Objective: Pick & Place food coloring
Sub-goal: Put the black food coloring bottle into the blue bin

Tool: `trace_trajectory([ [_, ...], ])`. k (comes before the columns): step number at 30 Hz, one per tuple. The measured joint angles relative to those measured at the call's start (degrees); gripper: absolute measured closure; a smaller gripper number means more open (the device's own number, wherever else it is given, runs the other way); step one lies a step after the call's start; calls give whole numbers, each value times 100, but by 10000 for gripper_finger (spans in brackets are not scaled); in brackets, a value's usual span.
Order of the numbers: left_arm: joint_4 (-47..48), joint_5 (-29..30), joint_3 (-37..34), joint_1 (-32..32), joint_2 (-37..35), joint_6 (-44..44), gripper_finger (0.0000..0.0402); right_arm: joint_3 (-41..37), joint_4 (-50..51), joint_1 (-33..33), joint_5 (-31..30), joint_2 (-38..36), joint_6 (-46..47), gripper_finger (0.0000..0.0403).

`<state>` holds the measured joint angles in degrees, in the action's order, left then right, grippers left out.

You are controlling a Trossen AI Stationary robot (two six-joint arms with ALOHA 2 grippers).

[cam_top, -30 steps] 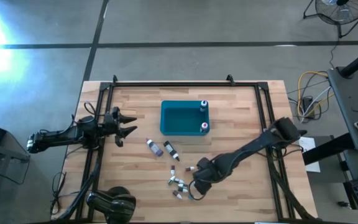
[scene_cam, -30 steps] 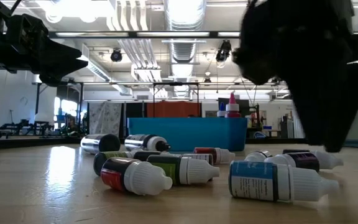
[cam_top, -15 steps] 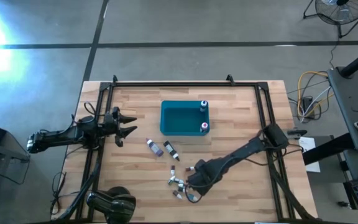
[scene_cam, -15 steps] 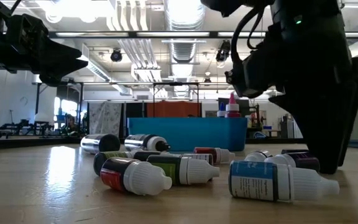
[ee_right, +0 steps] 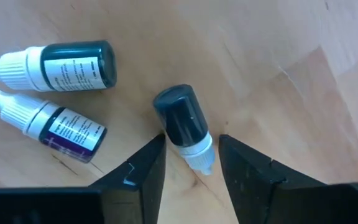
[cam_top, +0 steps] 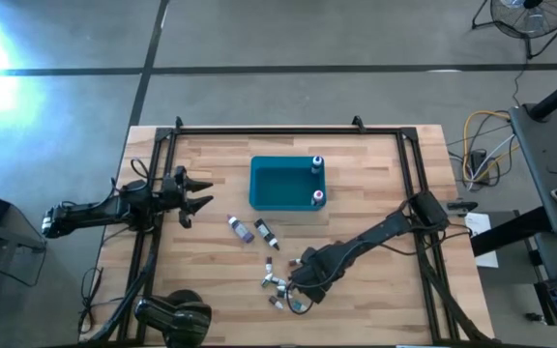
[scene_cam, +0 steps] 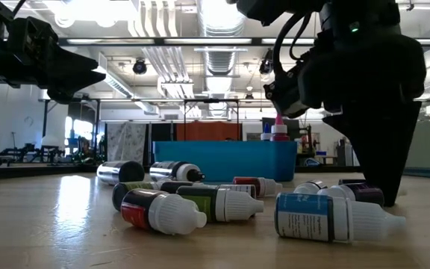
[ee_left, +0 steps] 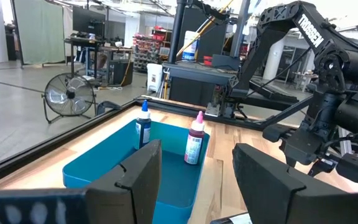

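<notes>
Several tiny food coloring bottles [cam_top: 277, 285] lie on their sides in a cluster on the wooden table near its front. My right gripper [cam_top: 295, 288] points down over them and is open. In the right wrist view its fingers [ee_right: 143, 167] stand on either side of a dark bottle with a white cap [ee_right: 180, 121]. Two longer bottles [cam_top: 241, 229] lie behind the cluster, a little to the left. Two bottles [ee_left: 143, 124] stand upright in the teal bin [cam_top: 280, 186]. My left gripper [cam_top: 199, 193] is open and empty at the table's left. My right gripper has its fingers on either side of the dark bottle's cap end [ee_right: 199, 155], coming from above and pointing down. I cannot tell whether either finger touches it. The bottle lies on its side on the table.
A teal-black bottle [ee_right: 61, 65] and a purple-labelled bottle [ee_right: 61, 127] lie close beside the dark one. More bottles [scene_cam: 163, 211] lie toward the table's left of the gripper. A black frame rail [cam_top: 414, 184] runs along the table's sides.
My right gripper has come down onto the cluster of little bottles and shifted a little toward the table's left, its fingertips now close to the tabletop. The bottles have stayed where they were.
</notes>
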<state>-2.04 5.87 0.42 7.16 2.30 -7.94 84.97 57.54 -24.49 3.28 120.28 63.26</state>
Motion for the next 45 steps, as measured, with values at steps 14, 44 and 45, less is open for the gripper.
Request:
trace_trajectory([
  [14,-2,0,-1,0,1,-2,226,-29,-46,4,47,-19,-807,353],
  [44,-1,0,-1,-1,0,0,226,-4,-950,2827,-1922,-2566,-1403,290],
  [45,0,0,0,0,1,0,226,-7,-908,2902,-1910,-2563,-1497,276],
])
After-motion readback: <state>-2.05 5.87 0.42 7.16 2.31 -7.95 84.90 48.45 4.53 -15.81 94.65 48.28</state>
